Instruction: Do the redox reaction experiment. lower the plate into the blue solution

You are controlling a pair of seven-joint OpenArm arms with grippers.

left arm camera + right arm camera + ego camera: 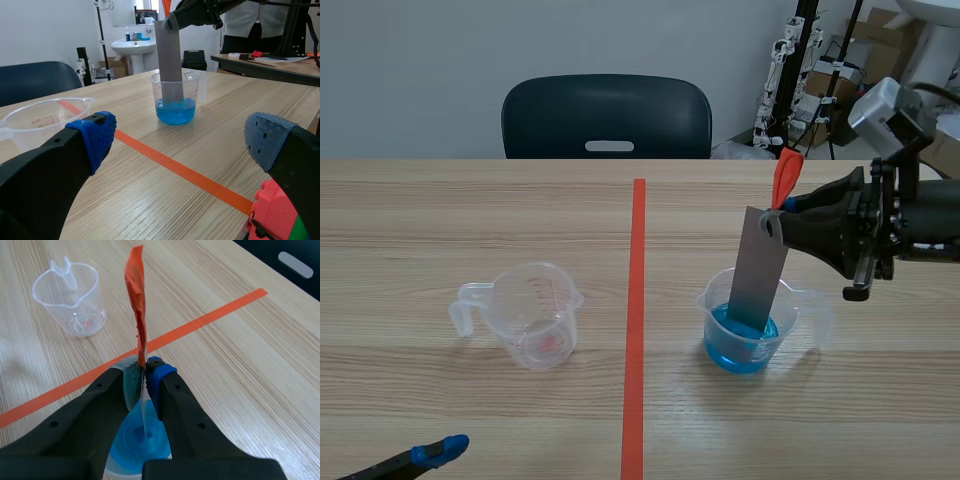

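Note:
A grey metal plate (758, 268) with an orange tape tab (786, 176) at its top hangs from my right gripper (782, 207), which is shut on its upper edge. The plate's lower end dips into the blue solution (741, 341) inside a clear beaker (752, 320) right of the tape line. In the right wrist view the plate (144, 402) shows edge-on between the pads, the tab (137, 300) above and the blue solution (137, 446) below. The left wrist view shows the plate (169, 55) standing in the beaker (177, 97). My left gripper (180, 142) is open, low at the near left (440, 450).
An empty clear measuring cup (530, 313) stands left of the orange tape line (636, 320). A dark chair (607, 118) sits behind the table's far edge. Stands and boxes crowd the back right.

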